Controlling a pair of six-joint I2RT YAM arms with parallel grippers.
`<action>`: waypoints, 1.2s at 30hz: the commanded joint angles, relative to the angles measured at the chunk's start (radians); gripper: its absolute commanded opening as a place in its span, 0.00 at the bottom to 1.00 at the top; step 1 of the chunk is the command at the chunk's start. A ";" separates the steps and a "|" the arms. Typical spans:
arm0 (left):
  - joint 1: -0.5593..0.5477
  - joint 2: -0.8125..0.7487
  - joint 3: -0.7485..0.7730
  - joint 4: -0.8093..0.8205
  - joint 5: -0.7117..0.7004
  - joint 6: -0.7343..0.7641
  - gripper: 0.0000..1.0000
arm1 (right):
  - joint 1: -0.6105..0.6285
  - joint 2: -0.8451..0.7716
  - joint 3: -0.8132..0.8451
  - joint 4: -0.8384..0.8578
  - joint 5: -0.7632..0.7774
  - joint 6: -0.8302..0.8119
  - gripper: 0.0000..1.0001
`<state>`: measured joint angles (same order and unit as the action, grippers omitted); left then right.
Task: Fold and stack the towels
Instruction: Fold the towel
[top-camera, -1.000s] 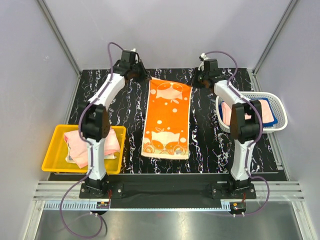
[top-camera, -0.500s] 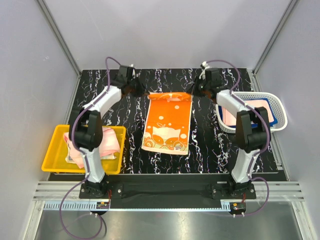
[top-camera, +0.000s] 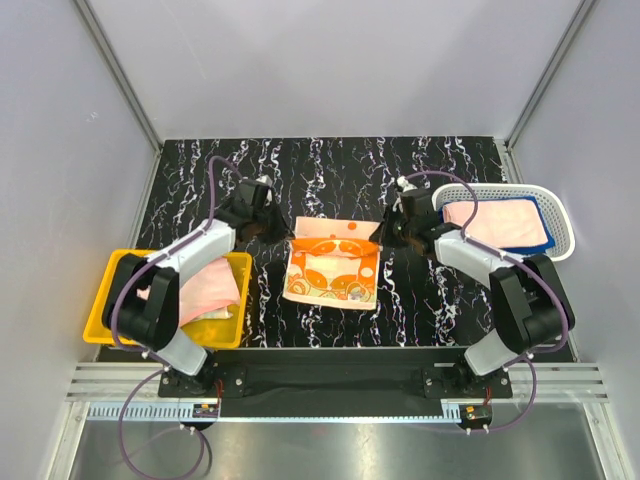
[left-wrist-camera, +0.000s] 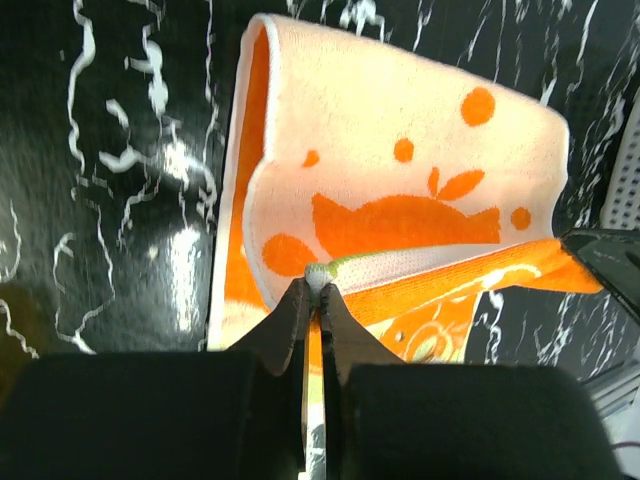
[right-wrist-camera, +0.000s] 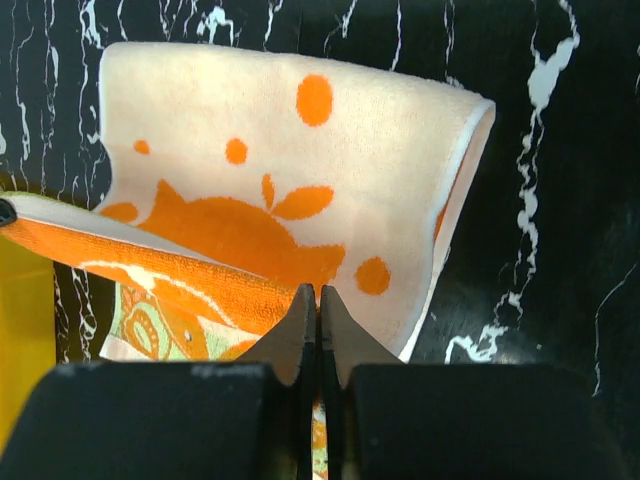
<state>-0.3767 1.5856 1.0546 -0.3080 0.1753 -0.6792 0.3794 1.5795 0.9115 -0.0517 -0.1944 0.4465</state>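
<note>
An orange towel (top-camera: 332, 262) with a white pattern lies on the black marbled table, its far half lifted and curled back over the near half. My left gripper (top-camera: 287, 232) is shut on the towel's far left corner (left-wrist-camera: 318, 277). My right gripper (top-camera: 381, 235) is shut on the far right corner (right-wrist-camera: 318, 292). Both hold the far edge above the middle of the towel (left-wrist-camera: 400, 170), with its pale underside (right-wrist-camera: 300, 170) facing up. More towels, pale pink, lie in the yellow bin (top-camera: 200, 290). A pink one on a blue one lies in the white basket (top-camera: 495, 222).
The yellow plastic bin (top-camera: 110, 318) stands at the near left of the table. The white mesh basket (top-camera: 560, 215) stands at the right. Grey walls enclose the table on three sides.
Both grippers have pulled the towel's far edge toward the near side, from the table's back to above the towel's middle. The towel has gone from flat to folding over itself.
</note>
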 joint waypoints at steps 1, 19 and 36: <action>-0.011 -0.081 -0.073 0.056 -0.080 0.013 0.00 | 0.009 -0.073 -0.057 0.084 0.050 0.027 0.00; -0.041 -0.174 -0.145 0.020 -0.129 0.035 0.00 | 0.050 -0.211 -0.200 0.124 0.049 0.090 0.00; -0.083 -0.234 -0.269 0.052 -0.108 0.046 0.40 | 0.064 -0.291 -0.381 0.204 -0.042 0.159 0.43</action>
<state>-0.4496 1.4166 0.7967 -0.2913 0.0952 -0.6514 0.4397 1.3605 0.5404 0.1272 -0.2211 0.6003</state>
